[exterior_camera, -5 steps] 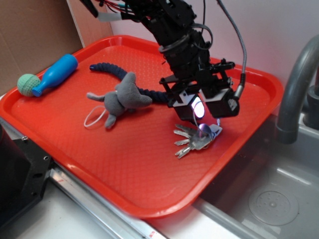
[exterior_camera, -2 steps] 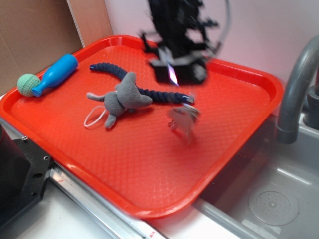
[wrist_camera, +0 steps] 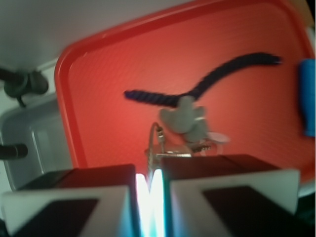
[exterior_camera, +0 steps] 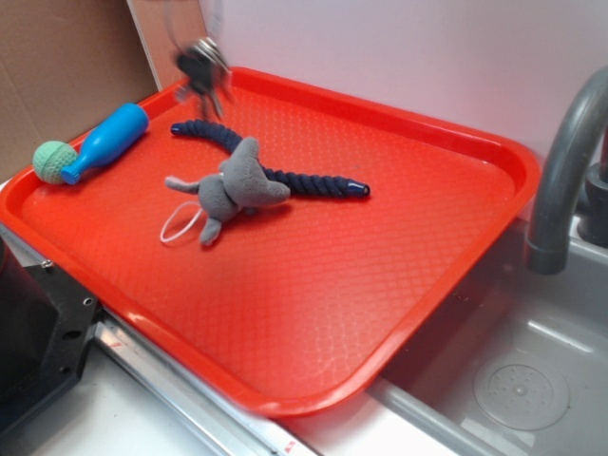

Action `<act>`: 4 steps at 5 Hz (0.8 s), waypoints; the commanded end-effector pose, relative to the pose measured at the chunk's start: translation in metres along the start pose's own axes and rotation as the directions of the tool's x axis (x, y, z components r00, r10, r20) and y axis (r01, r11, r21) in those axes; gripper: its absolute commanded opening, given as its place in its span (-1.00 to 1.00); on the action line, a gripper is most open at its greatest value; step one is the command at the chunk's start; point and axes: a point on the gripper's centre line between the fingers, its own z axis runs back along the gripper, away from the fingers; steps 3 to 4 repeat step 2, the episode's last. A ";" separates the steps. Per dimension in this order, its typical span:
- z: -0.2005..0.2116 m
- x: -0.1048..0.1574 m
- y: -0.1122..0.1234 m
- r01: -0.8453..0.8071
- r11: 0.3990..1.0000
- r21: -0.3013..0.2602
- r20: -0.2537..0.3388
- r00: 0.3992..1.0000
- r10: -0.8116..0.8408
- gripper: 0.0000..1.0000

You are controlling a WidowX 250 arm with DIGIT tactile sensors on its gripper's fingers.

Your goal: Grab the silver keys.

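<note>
The silver keys (exterior_camera: 201, 66) hang as a blurred bunch in the air above the far left corner of the red tray (exterior_camera: 380, 285). Almost nothing of the arm shows in the exterior view. In the wrist view my gripper (wrist_camera: 149, 174) is shut on the wire ring (wrist_camera: 156, 138) of the keys. The ring pokes out from between the two pads, and the key blades (wrist_camera: 174, 152) lie just beyond the fingertips. Below them on the tray I see the grey plush mouse (wrist_camera: 185, 116) and the dark blue rope (wrist_camera: 207, 84).
The grey mouse (exterior_camera: 237, 185) lies across the blue rope (exterior_camera: 304, 180) mid-tray, beside a thin white loop (exterior_camera: 180, 223). A blue bottle toy (exterior_camera: 109, 141) with a green ball (exterior_camera: 54, 160) rests at the left rim. A sink (exterior_camera: 532, 370) and grey faucet (exterior_camera: 560, 161) are on the right.
The gripper closed on the keys at the tray's right front, lifted them and swung up and to the far left. The arm has left the exterior view.
</note>
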 end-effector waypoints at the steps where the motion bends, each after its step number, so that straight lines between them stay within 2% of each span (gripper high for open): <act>1: 0.033 0.015 0.009 -0.054 0.997 0.060 0.095 0.994 0.048 -1.00; 4: 0.027 0.017 0.003 -0.030 0.997 0.075 0.079 0.997 0.024 -1.00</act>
